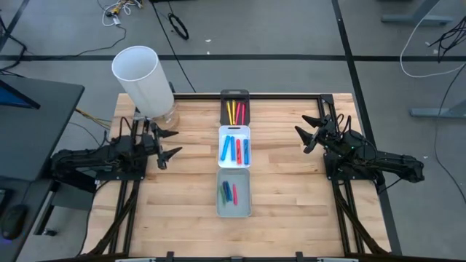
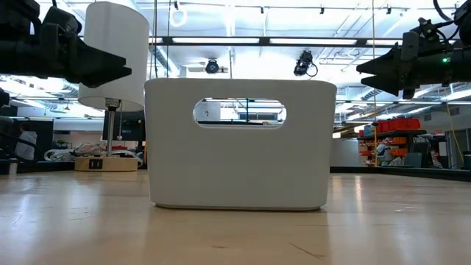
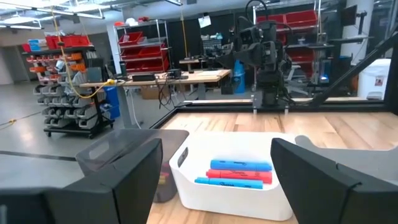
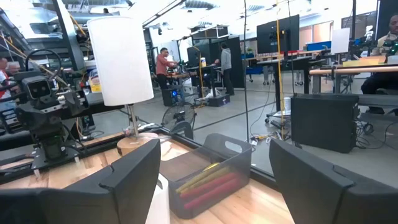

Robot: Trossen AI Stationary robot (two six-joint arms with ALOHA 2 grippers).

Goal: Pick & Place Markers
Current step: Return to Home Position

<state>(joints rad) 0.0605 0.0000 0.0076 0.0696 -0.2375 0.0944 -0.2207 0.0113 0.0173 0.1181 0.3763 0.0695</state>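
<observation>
Tabletop trays (image 1: 234, 129) hold markers (image 1: 237, 151), apparently midway between left gripper (image 1: 172, 143) and right gripper (image 1: 305, 139).

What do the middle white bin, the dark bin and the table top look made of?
White bin: likely opaque moulded plastic, smooth matte walls, rounded corners. Dark bin: probably translucent smoky plastic; markers show through its wall. Table top: wood, pale planks with grain.

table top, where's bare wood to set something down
Bare wood: between the left gripper and the white tray, between that tray and the right gripper, and on either side of the grey tray. Crowded: the middle tray line and the white cylinder corner.
</observation>
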